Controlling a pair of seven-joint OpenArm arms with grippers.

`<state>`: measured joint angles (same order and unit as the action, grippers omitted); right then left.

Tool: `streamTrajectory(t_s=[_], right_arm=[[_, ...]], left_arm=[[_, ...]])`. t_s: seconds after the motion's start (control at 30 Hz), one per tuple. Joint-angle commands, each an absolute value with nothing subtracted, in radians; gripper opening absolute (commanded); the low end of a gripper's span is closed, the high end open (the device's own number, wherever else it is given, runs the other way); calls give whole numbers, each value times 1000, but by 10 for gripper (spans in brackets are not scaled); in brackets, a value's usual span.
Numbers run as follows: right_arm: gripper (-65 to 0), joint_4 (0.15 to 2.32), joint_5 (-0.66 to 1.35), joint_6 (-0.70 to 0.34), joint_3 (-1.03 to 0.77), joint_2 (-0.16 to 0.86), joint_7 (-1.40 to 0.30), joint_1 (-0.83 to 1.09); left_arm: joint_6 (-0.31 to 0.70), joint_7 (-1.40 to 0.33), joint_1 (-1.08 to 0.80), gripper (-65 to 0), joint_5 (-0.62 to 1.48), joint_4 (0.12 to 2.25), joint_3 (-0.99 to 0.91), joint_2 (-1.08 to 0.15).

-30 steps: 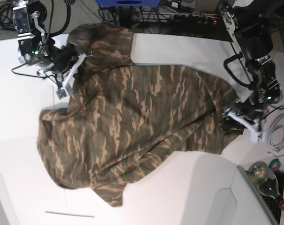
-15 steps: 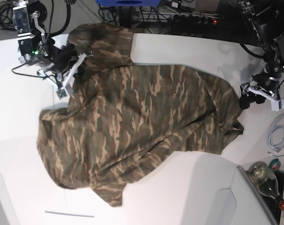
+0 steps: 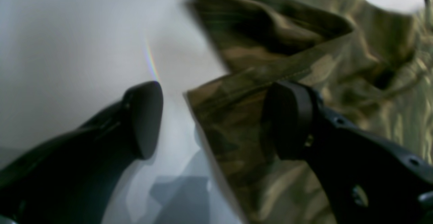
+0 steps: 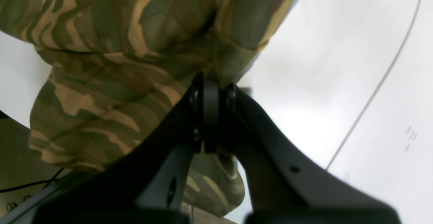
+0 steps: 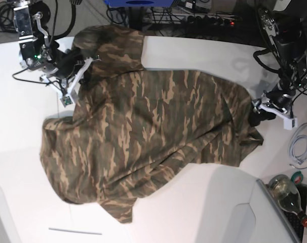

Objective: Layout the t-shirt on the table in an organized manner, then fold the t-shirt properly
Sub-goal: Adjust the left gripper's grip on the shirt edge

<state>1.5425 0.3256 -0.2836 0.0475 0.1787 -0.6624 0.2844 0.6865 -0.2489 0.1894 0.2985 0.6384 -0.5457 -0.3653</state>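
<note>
A camouflage t-shirt (image 5: 143,136) lies rumpled across the white table (image 5: 204,50). The right claw (image 4: 211,92) is clamped on a fold of it; the left claw (image 3: 216,122) gapes wide around a hem edge. Soft, limp cloth: best gripped at hems or corners.

The t-shirt (image 5: 143,136), a camouflage print of olive, brown and tan, lies spread but creased across the centre of the white table (image 5: 204,55), one sleeve reaching toward the far-left edge.
</note>
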Motion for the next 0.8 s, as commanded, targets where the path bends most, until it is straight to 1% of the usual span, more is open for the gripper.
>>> streamTrajectory(t_s=[0.0, 0.23, 0.27, 0.33, 0.4, 0.5, 0.63, 0.7, 0.77], right_arm=[[-650, 1557, 331, -282, 42, 186, -648, 282], [-650, 1557, 331, -282, 42, 186, -648, 283], [-650, 1557, 331, -282, 42, 186, -648, 283], [-650, 1557, 331, -282, 42, 186, -648, 283], [-650, 1557, 331, -282, 42, 186, -648, 283], [-650, 1557, 331, -282, 42, 186, -648, 283], [-650, 1557, 331, -282, 42, 186, -648, 283], [-650, 1557, 331, -282, 42, 186, -648, 283], [-650, 1557, 331, -282, 42, 186, -648, 283]], left_arm=[[698, -237, 202, -179, 308, 648, -536, -381], [698, -206, 203, -183, 308, 581, -522, -381], [698, -206, 203, -194, 308, 581, -522, -381], [698, -206, 199, -258, 308, 579, -522, -383], [698, -206, 197, -357, 308, 578, -521, -390], [698, -206, 197, -471, 308, 576, -521, -390], [698, -208, 194, -573, 309, 578, -526, -392], [698, -213, 189, -645, 309, 584, -530, -392], [698, -211, 165, -650, 315, 601, -532, -394]])
